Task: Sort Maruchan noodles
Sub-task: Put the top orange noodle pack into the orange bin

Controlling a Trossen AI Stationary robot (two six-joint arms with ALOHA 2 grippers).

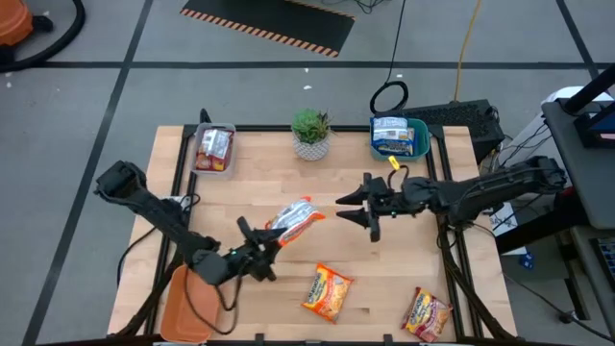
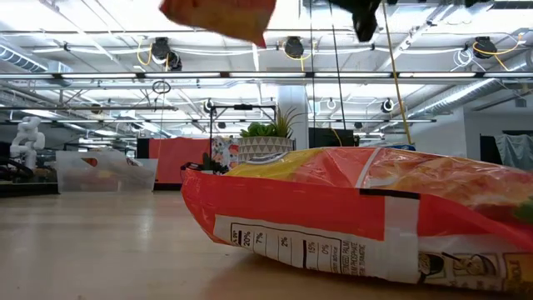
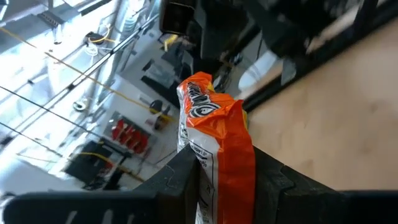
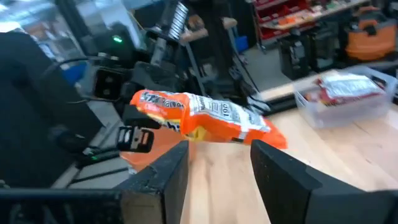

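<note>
My left gripper (image 1: pixel 270 238) (image 3: pixel 227 183) is shut on an orange-yellow noodle packet (image 1: pixel 294 218) (image 3: pixel 219 134) held over the table's middle. It shows in the low view as an orange packet (image 2: pixel 221 15) at the top edge. My right gripper (image 1: pixel 350 210) (image 4: pixel 217 168) is open and touches nothing, a short way to the right of that packet (image 4: pixel 199 117). Two more packets lie flat near the near edge: one orange-yellow (image 1: pixel 327 291) (image 2: pixel 358 208), one red-orange (image 1: pixel 428 312). Red-silver packets lie in the clear tray (image 1: pixel 199 165). Blue-white ones lie in the teal tray (image 1: pixel 422 135). My left gripper pinches the orange-yellow packet between its two fingers (image 3: pixel 183 177) at the packet's near-left end (image 3: pixel 227 165). The fingers slant in from the table's near-left side. The packet is lifted clear of the table and sticks out past the fingertips toward the far right.
A small potted plant (image 1: pixel 310 133) stands at the far edge between the clear and teal trays. An orange tray (image 1: pixel 181 306) sits at the near left corner. Bare wood lies between the two arms and along the table's left half.
</note>
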